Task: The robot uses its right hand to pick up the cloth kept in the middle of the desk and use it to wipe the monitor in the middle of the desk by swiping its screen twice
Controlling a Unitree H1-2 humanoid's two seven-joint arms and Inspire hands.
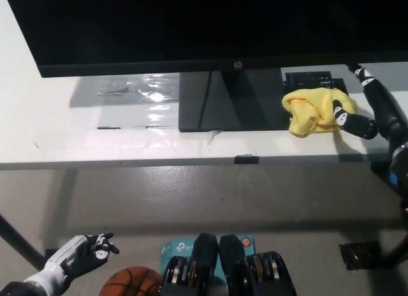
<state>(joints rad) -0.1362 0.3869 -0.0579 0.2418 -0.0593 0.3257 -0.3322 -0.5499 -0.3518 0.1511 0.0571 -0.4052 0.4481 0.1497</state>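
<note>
Reaching stage: black right hand, fingers spread, touching crumpled yellow cloth at white table's three o'clock (white left hand idle, seven o'clock); closing next, likely.

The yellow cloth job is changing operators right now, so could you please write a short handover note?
Right hand: at the right edge of the yellow cloth, one finger touching it; fingers apart, nothing held.
Left hand: resting low at lower left, below the desk, open.
Cloth: bunched on the white desk, just right of the monitor stand.
Monitor: upright in the middle of the desk, screen dark.
Done: the reach to the cloth.
Left: close on the cloth, lift it, swipe the screen twice.
</note>
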